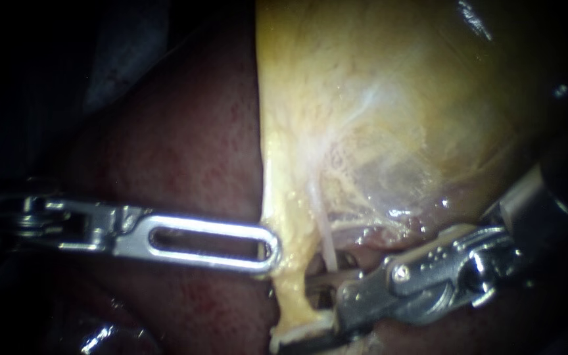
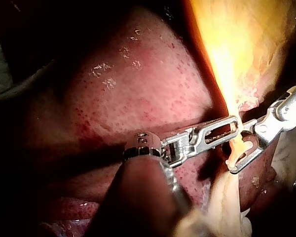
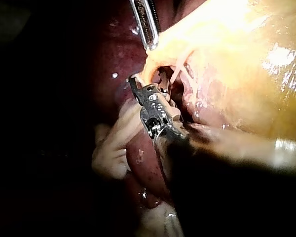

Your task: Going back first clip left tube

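1. Endoscope view: the left instrument (image 1: 267, 250) comes in level over the dark red liver (image 1: 185, 144). Its slotted jaws lie together with no gap. Their rounded tip touches the left edge of the left tube (image 1: 287, 289), a yellow strand running down from the gallbladder (image 1: 396, 98).
2. Same view: the right instrument (image 1: 300, 309) enters from the right with its jaws apart, one on each side of the left tube near the strand's lower end. A thin pale strand (image 1: 323, 236) descends just to the right of the tube, towards the upper jaw.
3. A short whitish bar lies across the foot of the tube by the lower jaw. It cannot be told whether this is a clip.
4. Left wrist view: seen along the left shaft, the two tips nearly meet across the tube. The fork of the right instrument (image 2: 239, 148) shows more plainly here, with yellow tissue in the gap between its jaws. This view also shows the liver's speckled surface rising behind the left instrument.
5. Right wrist view: the right jaws sit just under the yellow tissue, and the left instrument (image 3: 149, 42) ends just ahead of them. This view shows the reddish hollow beyond the right jaws, crossed by the pale strand, and a pale fold of tissue (image 3: 113, 148) beside the right shaft.
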Controlling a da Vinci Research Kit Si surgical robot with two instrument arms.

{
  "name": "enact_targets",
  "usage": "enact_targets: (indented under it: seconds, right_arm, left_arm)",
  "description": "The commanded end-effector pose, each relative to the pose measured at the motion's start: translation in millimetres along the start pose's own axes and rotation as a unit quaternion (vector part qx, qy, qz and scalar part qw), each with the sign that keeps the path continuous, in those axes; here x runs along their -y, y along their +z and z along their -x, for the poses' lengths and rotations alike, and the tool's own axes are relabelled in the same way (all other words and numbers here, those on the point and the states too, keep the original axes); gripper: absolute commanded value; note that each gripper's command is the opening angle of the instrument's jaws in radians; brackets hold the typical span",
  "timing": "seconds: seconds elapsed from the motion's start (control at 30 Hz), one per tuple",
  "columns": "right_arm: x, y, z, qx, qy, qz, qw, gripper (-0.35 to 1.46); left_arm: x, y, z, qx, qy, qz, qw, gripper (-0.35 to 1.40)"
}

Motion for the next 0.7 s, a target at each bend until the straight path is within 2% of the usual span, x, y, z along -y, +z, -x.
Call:
enact_targets:
  seconds: [0.03,0.17,0.23,0.6,0.7]
  right_arm:
    - [-0.1,0.1,0.2,-0.007,-0.007,-0.006,0.9999,0.51]
    - [-0.6,0.1,0.5,-0.028,-0.036,-0.036,0.9983,0.47]
    - [-0.8,0.0,0.7,-0.031,-0.044,-0.043,0.9976,0.46]
    - [-2.2,-0.4,0.8,-0.032,-0.074,-0.047,0.9956,0.45]
    - [-2.7,-0.4,0.7,-0.034,-0.072,-0.038,0.9961,0.44]
  left_arm:
    - [0.1,0.0,0.0,0.0,0.0,0.0,1.0,-0.35]
    - [0.1,0.0,0.0,0.0,0.0,0.0,1.0,-0.35]
    - [0.1,0.0,0.0,0.0,0.0,0.0,1.0,-0.35]
    - [0.1,0.0,0.0,0.0,0.0,0.0,1.0,-0.35]
    - [0.1,0.0,0.0,0.0,0.0,0.0,1.0,-0.35]
